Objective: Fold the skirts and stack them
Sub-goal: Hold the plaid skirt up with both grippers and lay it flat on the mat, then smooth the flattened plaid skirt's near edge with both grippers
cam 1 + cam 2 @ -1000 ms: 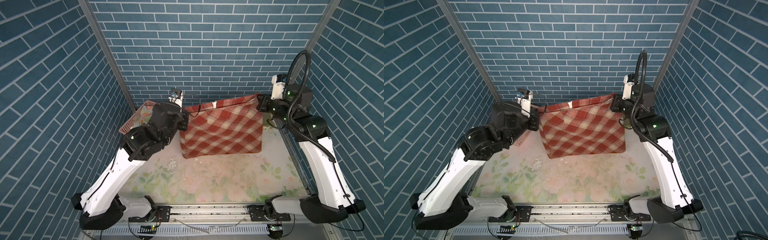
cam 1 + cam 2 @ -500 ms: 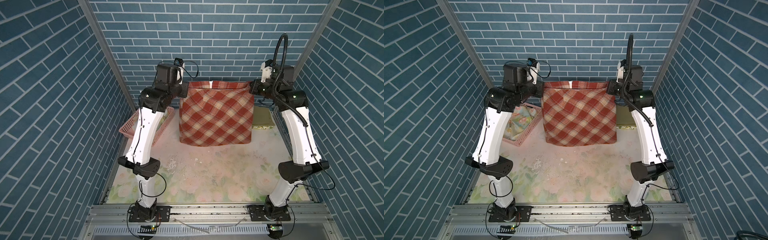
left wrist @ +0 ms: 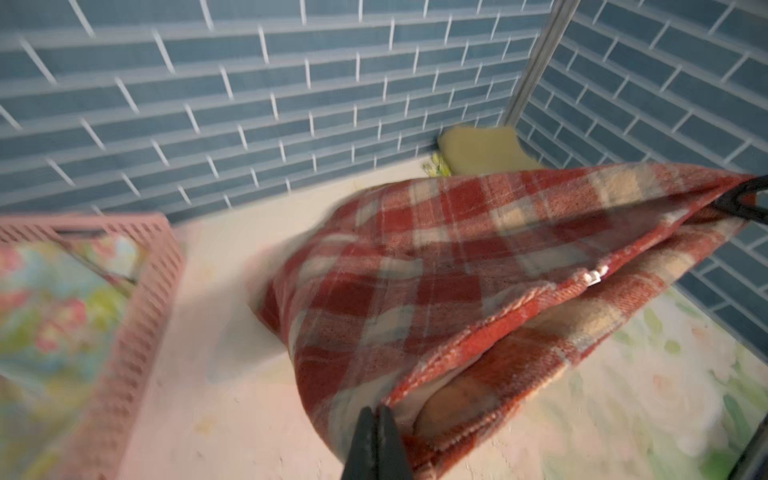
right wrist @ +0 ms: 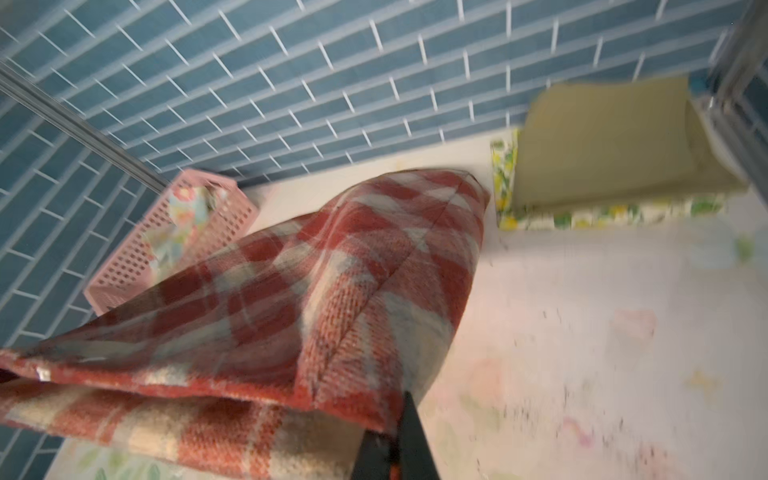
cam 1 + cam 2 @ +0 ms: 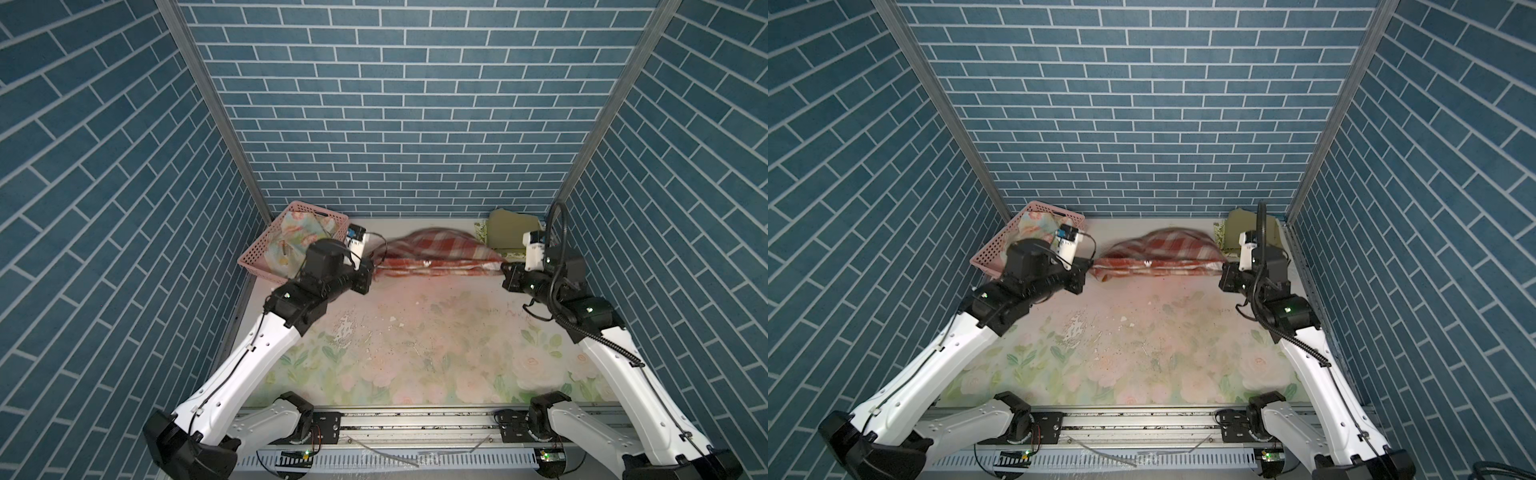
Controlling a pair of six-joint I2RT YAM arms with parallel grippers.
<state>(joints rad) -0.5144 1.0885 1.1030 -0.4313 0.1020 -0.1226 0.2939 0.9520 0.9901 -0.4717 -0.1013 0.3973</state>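
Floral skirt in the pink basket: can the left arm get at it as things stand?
Probably not yet: the left tool is shut on the plaid skirt. Otherwise the way looks free: the basket is open-topped and close by, and the floral skirt lies exposed.

The left arm (image 5: pixel 249 357) and right arm (image 5: pixel 619 374) are built alike; long links are cased in glossy white shells with small dark screws; joints are black housings, each with a green lamp (image 5: pixel 286 295); white camera blocks (image 5: pixel 356 239) sit at the wrists; a black hose (image 5: pixel 1261 224) loops above the right; the fingers (image 3: pixel 361 449) are black and tapered.
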